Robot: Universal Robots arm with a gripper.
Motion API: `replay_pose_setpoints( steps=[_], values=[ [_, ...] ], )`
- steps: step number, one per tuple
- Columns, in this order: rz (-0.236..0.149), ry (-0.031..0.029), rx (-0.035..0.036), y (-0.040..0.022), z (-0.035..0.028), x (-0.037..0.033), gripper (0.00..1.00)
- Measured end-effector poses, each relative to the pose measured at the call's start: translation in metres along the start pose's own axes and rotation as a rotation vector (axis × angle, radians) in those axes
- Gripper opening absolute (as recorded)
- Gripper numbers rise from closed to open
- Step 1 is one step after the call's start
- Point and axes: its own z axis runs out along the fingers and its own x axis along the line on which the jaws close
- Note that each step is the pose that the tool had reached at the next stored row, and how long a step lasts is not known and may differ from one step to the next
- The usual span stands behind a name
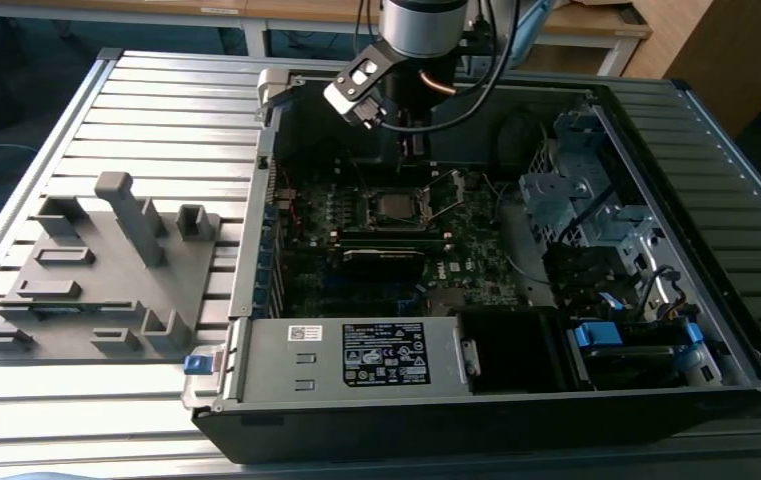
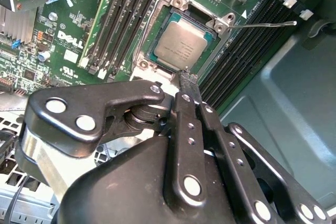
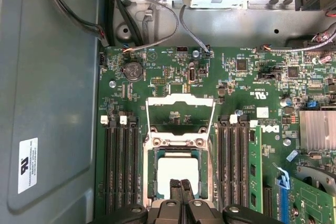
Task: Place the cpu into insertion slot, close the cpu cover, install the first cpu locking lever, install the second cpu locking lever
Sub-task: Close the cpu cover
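The cpu [image 2: 184, 45], a flat square chip with a dull silver-grey top, lies in the socket on the green motherboard; it also appears as the cpu [image 3: 178, 170] in the first wrist view and the cpu [image 1: 392, 207] in the exterior view. The cpu cover [image 3: 181, 102], a shiny metal frame with a large window, stands swung open on the drive cage side of the socket. A thin wire locking lever [image 2: 262, 23] sticks out unlatched beside the socket. My gripper [image 2: 187, 77] hovers just over the socket's edge, its two fingers pressed together with nothing between them; it shows as the gripper [image 3: 181, 184] and the gripper [image 1: 414, 150] too.
The open computer case [image 1: 700, 130] lies on a slatted table. Memory slots [image 3: 121, 166] flank the socket on both sides. Cables [image 3: 157, 9] hang near the drive cage [image 1: 580, 200]. A heat sink [image 3: 317, 129] sits nearby. A grey fixture plate [image 1: 100, 270] lies at the exterior view's left.
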Motion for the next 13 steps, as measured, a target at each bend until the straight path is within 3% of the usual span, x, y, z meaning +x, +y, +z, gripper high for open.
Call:
replay_pose_setpoints(
  steps=[11,13],
  values=[
    [0.000,0.0000,0.0000,0.0040,0.0004,0.0001,0.11],
    [0.000,0.0001,0.0000,0.0091,0.0008,0.0001,0.11]
  ],
)
